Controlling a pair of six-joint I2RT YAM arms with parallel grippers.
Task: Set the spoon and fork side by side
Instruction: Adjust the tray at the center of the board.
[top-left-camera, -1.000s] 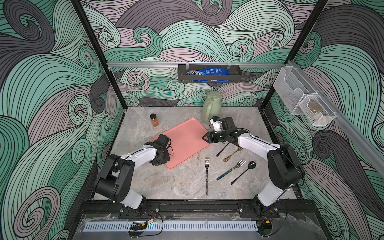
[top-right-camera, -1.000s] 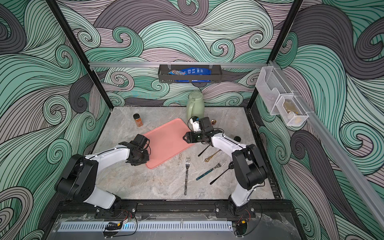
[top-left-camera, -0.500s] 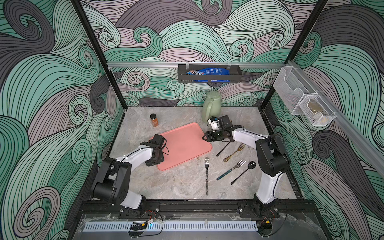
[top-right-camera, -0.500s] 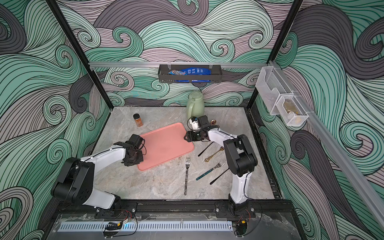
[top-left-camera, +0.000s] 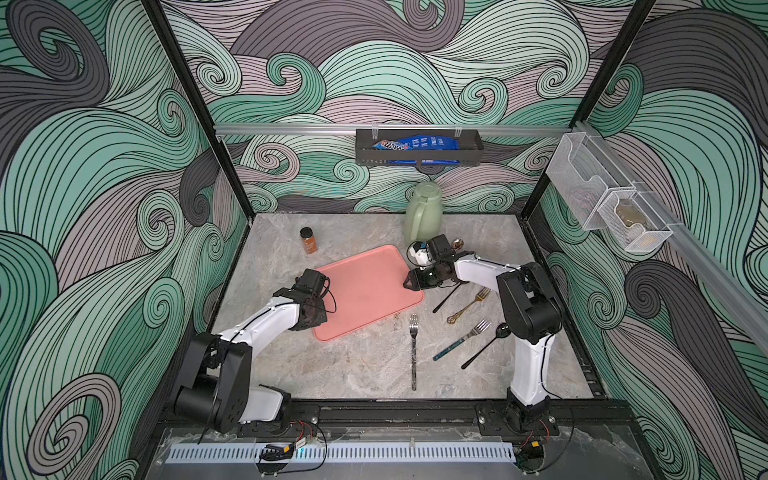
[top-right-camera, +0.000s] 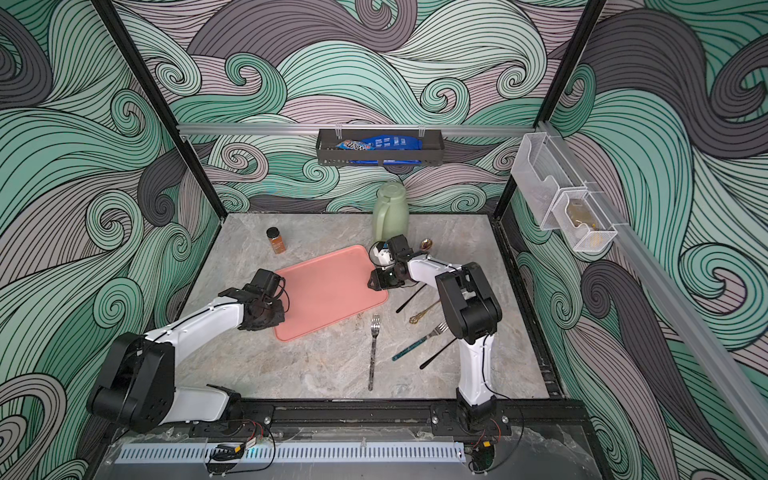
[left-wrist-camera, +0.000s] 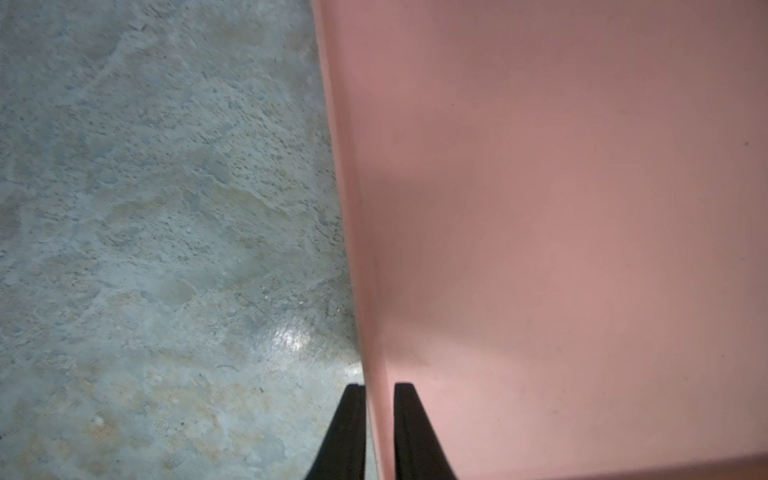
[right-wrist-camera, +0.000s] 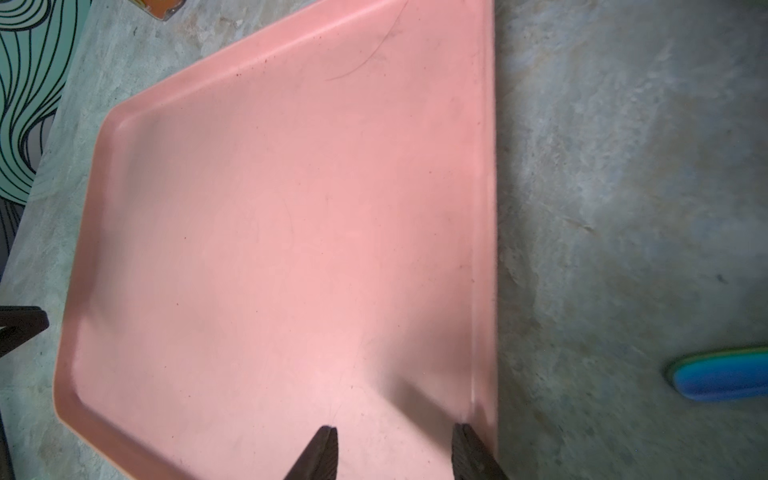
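Several utensils lie on the marble right of the pink tray (top-left-camera: 365, 291): a silver fork (top-left-camera: 413, 349), a teal-handled fork (top-left-camera: 459, 340), a black spoon (top-left-camera: 484, 347) and a gold fork (top-left-camera: 469, 305). None is held. My left gripper (left-wrist-camera: 379, 388) is shut on the tray's left rim (left-wrist-camera: 376, 332), one finger on each side. My right gripper (right-wrist-camera: 395, 430) is open at the tray's right corner (top-left-camera: 415, 291), with both fingertips (right-wrist-camera: 328, 434) just over the tray's surface by its rim. Both grippers (top-right-camera: 266, 316) (top-right-camera: 372, 282) show in both top views.
A black utensil handle (top-left-camera: 446, 297) lies under the right forearm, with a copper spoon bowl (top-left-camera: 458, 243) behind the wrist. A spice jar (top-left-camera: 308, 241) and green pitcher (top-left-camera: 424, 210) stand at the back. A wall basket (top-left-camera: 417, 149) and mesh bins (top-left-camera: 606, 208) hang above.
The tray has turned and slid a little toward the front left between both grippers. The right arm's elbow has folded inward and its jaws have narrowed. The utensils have not moved.
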